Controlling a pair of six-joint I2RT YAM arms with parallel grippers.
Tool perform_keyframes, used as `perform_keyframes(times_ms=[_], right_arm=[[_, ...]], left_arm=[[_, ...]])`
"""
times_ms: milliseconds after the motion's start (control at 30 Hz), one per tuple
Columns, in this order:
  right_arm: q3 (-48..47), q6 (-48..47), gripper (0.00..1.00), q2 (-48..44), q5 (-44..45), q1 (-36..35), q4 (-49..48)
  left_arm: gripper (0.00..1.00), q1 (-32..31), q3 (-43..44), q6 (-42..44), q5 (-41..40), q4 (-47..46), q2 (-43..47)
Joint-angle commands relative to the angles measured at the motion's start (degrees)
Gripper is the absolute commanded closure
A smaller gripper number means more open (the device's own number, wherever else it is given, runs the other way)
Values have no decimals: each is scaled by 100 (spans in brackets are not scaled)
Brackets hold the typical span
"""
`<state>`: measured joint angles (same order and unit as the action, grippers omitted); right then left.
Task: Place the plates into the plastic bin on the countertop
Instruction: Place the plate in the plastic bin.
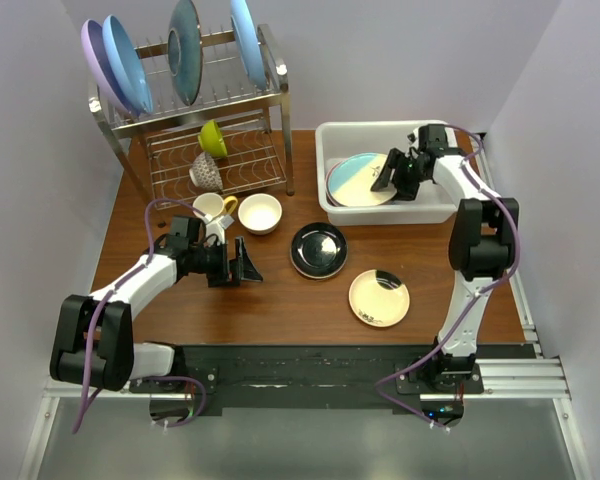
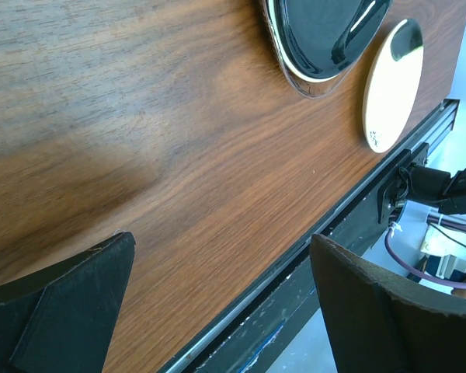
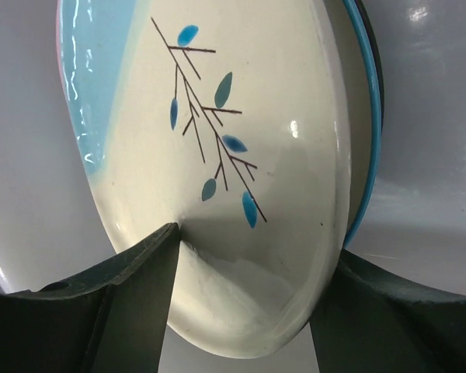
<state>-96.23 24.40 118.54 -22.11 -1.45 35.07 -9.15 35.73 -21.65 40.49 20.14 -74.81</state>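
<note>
The white plastic bin (image 1: 365,130) stands at the back right of the countertop (image 1: 280,300). A teal-and-cream plate (image 1: 355,181) (image 3: 217,155) lies in it on top of a pink plate's edge (image 1: 329,186). My right gripper (image 1: 391,178) (image 3: 248,241) is inside the bin, open, with the plate's near rim between its fingers. One finger touches the plate's face. A glossy black plate (image 1: 318,249) (image 2: 326,31) and a small cream plate (image 1: 379,297) (image 2: 392,81) lie on the wood. My left gripper (image 1: 245,262) (image 2: 221,241) is open and empty, left of the black plate.
A steel wire rack (image 1: 215,110) at the back left holds large blue, lilac and dark teal plates, plus a green bowl (image 1: 212,138) and a patterned bowl (image 1: 206,172). A mug (image 1: 213,208) and a small cream bowl (image 1: 259,213) stand in front of it.
</note>
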Motion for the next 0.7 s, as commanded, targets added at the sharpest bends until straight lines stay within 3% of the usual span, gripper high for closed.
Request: perform_keyframes(times_ms=[0,333,400,667], right_arm=[[-327,-489,35,-50,232,-215,369],[-942,-814,34,301,611,-452,897],[-1003,-814,29,336,690,-540,940],[-1320,-1060,25,609,1287,-698,1529]], left_arm=[[0,-61,-39,117,143,-204,-16],[0,-70,-39,117,152,-195,-16],[0,-78,-31,117,152,-195,-16],[0,-87,-31,126,187,-195,-34]])
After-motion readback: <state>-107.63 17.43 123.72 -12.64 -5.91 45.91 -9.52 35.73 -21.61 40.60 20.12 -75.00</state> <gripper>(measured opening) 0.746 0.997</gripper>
